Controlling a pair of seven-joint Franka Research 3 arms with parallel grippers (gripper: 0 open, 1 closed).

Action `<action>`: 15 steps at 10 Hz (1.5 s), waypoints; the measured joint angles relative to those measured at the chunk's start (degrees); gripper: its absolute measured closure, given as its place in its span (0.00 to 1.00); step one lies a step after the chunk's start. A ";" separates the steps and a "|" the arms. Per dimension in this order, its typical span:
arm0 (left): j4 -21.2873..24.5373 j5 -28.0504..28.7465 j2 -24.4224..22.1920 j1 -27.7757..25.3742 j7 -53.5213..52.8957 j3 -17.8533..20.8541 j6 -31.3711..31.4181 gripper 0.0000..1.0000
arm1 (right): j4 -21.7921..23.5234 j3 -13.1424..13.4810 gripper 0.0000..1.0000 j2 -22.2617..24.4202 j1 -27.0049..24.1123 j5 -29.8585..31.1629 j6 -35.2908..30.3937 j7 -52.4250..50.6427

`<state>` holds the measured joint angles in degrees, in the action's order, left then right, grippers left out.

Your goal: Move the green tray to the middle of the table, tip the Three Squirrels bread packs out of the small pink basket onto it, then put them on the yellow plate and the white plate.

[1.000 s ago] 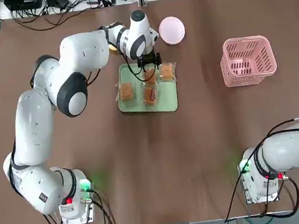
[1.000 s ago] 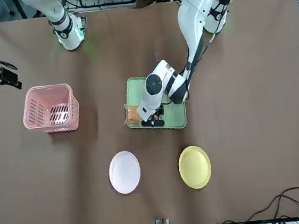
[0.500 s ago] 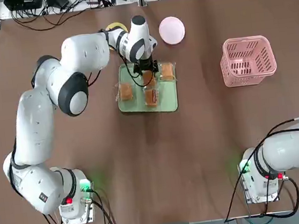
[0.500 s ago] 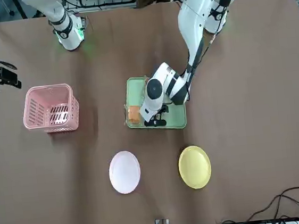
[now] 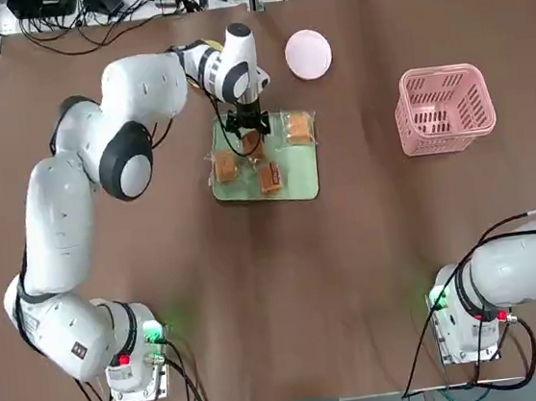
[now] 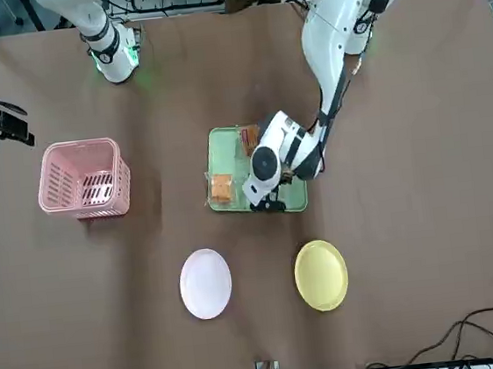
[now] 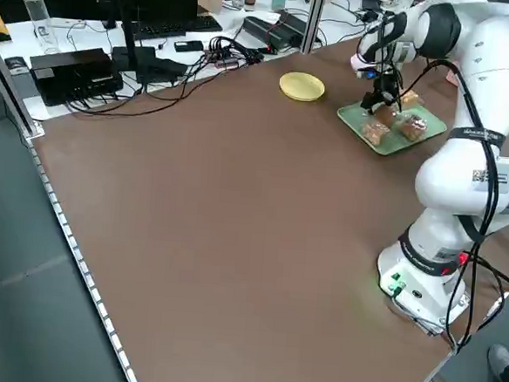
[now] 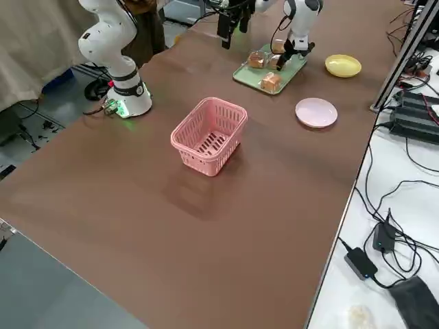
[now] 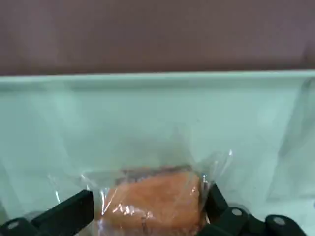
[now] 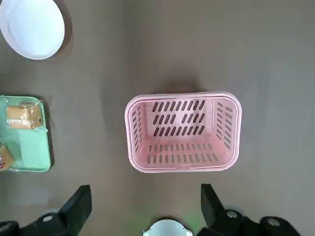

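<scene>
Left gripper [image 5: 248, 135] lowers over a bread pack on the green tray [image 5: 300, 184].

We see it has shifted from the middle packs toward the tray's far-left corner, fingers wide either side of one of the Three Squirrels bread packs [image 9: 152, 199], not yet closed; we judge a pick is next. All four packs lie on the tray mid-table. The small pink basket [image 5: 445, 110], yellow plate [image 6: 320, 274] and white plate [image 6: 205, 282] stand empty. The right gripper [image 10: 145, 209] hovers wide open above the basket.

This is a robotics lab. Two white robot arms [image 5: 83, 192] are bolted to a big brown counter [image 5: 278, 286], and its far edge is crowded with tangled cables [image 5: 130, 8], a keyboard [image 7: 165, 29], black electronics boxes [image 7: 75, 73] and aluminium frame posts [image 7: 12, 95].
</scene>
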<state>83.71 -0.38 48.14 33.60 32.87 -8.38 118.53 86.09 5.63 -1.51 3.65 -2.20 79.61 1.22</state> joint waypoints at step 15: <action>-1.50 6.34 -4.50 -3.47 -12.66 6.88 -6.42 0.00 | 0.00 0.15 0.02 -0.10 -0.26 0.00 -0.01 -0.01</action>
<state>82.21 5.95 43.64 30.12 20.20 -1.49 112.11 86.09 5.78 -1.62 3.39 -2.20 79.60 1.21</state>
